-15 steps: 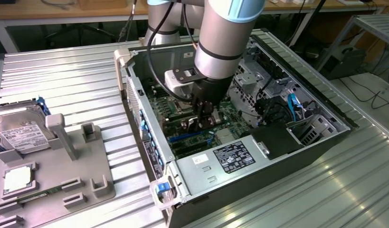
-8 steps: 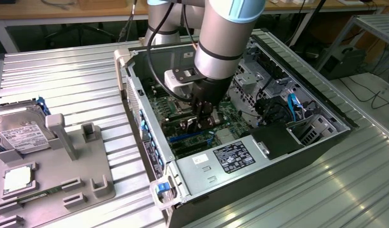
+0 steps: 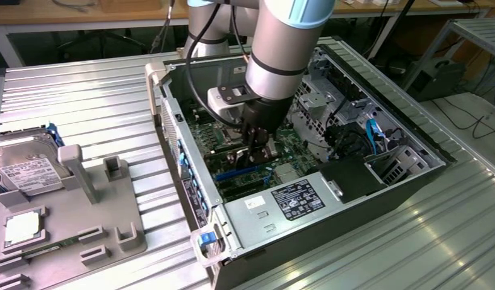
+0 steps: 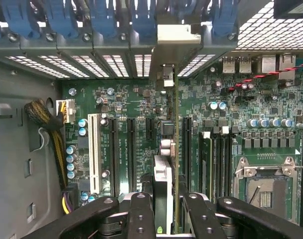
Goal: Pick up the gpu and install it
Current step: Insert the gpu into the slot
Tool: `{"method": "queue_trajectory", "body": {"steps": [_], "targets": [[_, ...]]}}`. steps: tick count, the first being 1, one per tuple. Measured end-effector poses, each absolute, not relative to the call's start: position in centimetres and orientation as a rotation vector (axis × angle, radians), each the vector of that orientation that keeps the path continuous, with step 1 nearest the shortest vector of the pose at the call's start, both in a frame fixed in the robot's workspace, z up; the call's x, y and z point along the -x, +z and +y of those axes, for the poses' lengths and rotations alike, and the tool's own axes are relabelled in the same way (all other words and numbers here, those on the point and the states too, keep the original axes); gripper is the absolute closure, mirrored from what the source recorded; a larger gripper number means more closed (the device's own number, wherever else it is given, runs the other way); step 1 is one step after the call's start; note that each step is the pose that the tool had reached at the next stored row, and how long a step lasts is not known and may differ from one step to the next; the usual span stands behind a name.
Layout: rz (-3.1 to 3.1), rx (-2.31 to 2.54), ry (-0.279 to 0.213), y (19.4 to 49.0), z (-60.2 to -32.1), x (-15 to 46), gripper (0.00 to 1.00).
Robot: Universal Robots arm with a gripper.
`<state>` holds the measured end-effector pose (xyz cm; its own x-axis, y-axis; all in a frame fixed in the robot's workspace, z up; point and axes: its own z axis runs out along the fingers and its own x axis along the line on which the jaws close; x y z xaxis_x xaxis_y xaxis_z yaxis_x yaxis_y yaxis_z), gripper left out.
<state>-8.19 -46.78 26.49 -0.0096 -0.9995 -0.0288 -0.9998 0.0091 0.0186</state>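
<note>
GPU card [image 4: 175, 149], a thin flat expansion board seen edge-on with a silver metal end bracket [image 4: 177, 42], stands upright over the green motherboard [image 4: 131, 99] inside the open black desktop computer case [image 3: 408, 130]. In the wrist view its bracket reaches up to the row of rear slot covers with blue clips [image 4: 101, 15], and its lower edge runs along the line of the black expansion slots, beside a white slot [image 4: 95, 152]; whether it is fully seated cannot be told. The black two-fingered gripper [image 4: 164, 209] is closed on the card's near edge, one finger on each face. In the exterior view the grey robot arm [image 3: 287, 36] reaches down into the case, with the gripper [image 3: 255, 151] low over the board near the blue slots. A silver CPU socket [image 4: 263, 186] lies to one side of the card. Outside the case, on the exterior view's left, a grey moulded parts tray [image 3: 110, 229] rests on the ribbed metal table [image 3: 94, 103] and holds a silver hard drive with a white label [image 3: 25, 166].
</note>
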Motion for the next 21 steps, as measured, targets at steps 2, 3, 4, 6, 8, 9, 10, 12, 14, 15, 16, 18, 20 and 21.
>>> {"method": "queue_trajectory", "body": {"steps": [2,3,4,6,8,9,10,12,14,15,16,18,20,21], "targets": [[2.227,2.206,0.054,26.43,-46.77,8.21,0.72],[2.228,2.207,0.055,26.39,-46.77,8.23,0.72],[2.228,2.207,0.055,26.35,-46.75,8.27,0.72],[2.228,2.207,0.057,26.29,-46.66,8.31,0.72],[2.229,2.208,0.058,26.21,-46.59,8.35,0.72],[2.229,2.208,0.059,26.2,-46.59,8.39,0.72],[2.23,2.209,0.059,26.18,-46.59,8.41,0.72],[2.23,2.209,0.06,26.08,-46.58,8.43,0.72],[2.23,2.209,0.061,26.01,-46.58,8.44,0.72],[2.23,2.209,0.061,25.96,-46.58,8.44,0.72],[2.23,2.209,0.061,25.91,-46.58,8.44,0.72],[2.231,2.209,0.062,25.85,-46.58,8.44,0.72],[2.231,2.21,0.062,25.77,-46.58,8.44,0.72],[2.231,2.21,0.062,25.76,-46.58,8.44,0.72]]}}
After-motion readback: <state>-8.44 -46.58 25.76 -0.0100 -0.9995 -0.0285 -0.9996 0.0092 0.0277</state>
